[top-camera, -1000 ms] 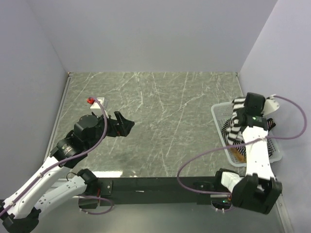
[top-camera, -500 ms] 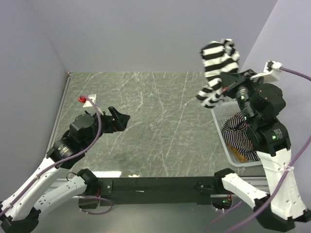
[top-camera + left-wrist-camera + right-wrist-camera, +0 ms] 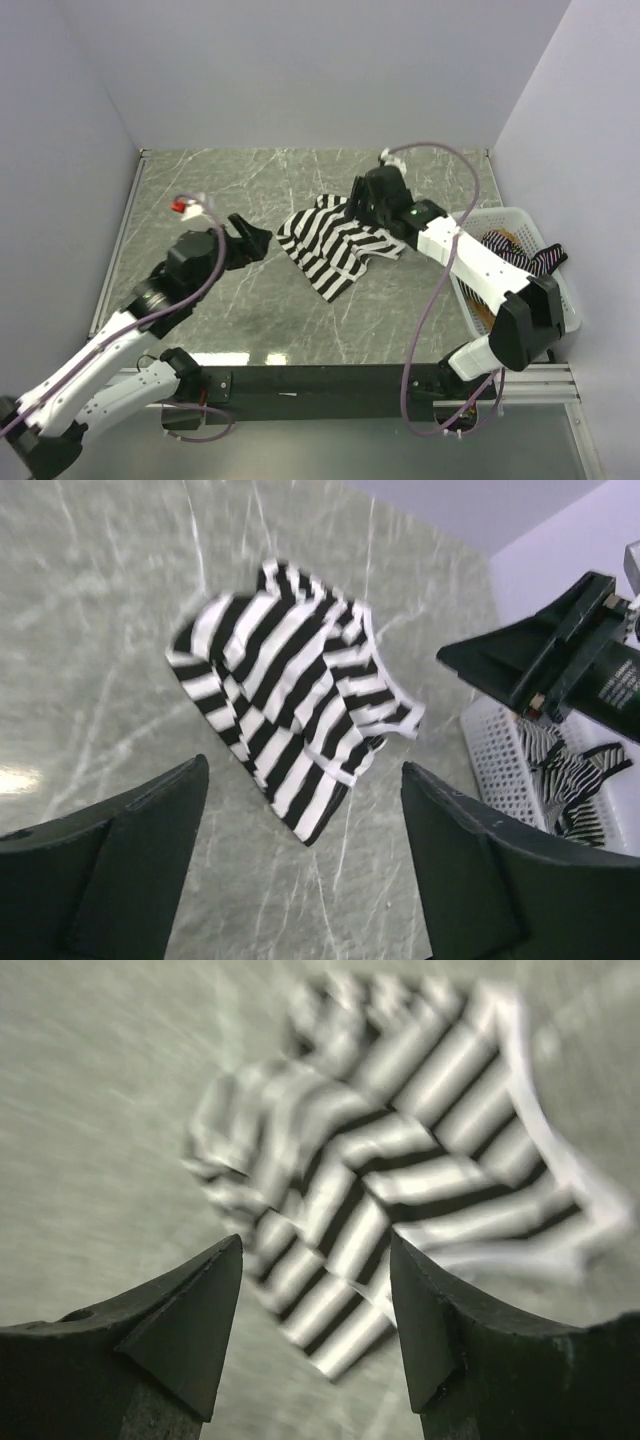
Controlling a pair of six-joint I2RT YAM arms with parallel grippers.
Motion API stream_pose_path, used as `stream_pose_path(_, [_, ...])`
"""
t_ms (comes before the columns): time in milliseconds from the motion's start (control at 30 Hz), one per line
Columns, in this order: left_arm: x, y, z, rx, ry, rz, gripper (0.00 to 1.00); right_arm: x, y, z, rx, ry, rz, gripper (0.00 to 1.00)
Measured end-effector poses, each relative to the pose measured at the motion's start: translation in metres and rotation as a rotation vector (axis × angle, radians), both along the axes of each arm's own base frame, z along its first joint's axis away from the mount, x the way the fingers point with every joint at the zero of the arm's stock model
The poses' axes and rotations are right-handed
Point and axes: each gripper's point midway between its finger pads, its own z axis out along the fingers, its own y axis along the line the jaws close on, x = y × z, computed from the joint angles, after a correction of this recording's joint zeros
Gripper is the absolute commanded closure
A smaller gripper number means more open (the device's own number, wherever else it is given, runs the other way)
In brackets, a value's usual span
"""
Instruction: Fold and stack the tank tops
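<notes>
On the left, the left gripper (image 3: 258,239) is open wide with nothing in it; its wrist view shows the gap best. In the middle of the table (image 3: 250,180) lies the black-and-white striped top (image 3: 330,245), crumpled. Its long side runs left to right, and one corner points toward the arms. Just above it, the right gripper (image 3: 368,200) is open wide too, holding nothing. Only the top view shows the whole white basket (image 3: 520,215) on the right, with the thin-striped top (image 3: 512,252) in it.
</notes>
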Motion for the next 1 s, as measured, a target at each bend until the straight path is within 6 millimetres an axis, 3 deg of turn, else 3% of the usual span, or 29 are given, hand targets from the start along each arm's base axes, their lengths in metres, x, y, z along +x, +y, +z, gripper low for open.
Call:
stream_pose_path(100, [0.008,-0.021,-0.047,0.015,0.099,-0.043,0.29,-0.019,-0.016,-0.051,-0.080,0.102,-0.016,0.32])
stream_pose_path(233, [0.003,-0.045,-0.127,0.047,0.275,-0.119,0.33,-0.037,-0.036,-0.073,-0.110,0.114,-0.056,0.34])
stream_pose_path(367, [-0.009,-0.065,-0.175,0.067,0.385,-0.178,0.32,-0.052,-0.048,-0.097,-0.125,0.132,-0.073,0.38])
stream_pose_path(500, [-0.015,-0.097,-0.203,0.076,0.442,-0.230,0.36,-0.064,-0.054,-0.128,-0.148,0.179,-0.068,0.42])
stream_pose_path(633, [-0.021,-0.118,-0.229,0.085,0.501,-0.229,0.41,-0.065,-0.053,-0.146,-0.156,0.195,-0.060,0.42])
stream_pose_path(733, [-0.022,-0.130,-0.245,0.087,0.532,-0.184,0.42,-0.060,-0.049,-0.149,-0.151,0.186,-0.052,0.42])
stream_pose_path(867, [-0.015,-0.152,-0.245,0.056,0.523,-0.129,0.46,-0.053,-0.042,-0.146,-0.127,0.156,-0.040,0.43])
stream_pose_path(1000, [-0.009,-0.165,-0.249,0.037,0.522,-0.062,0.60,-0.050,-0.040,-0.148,-0.125,0.153,-0.036,0.44])
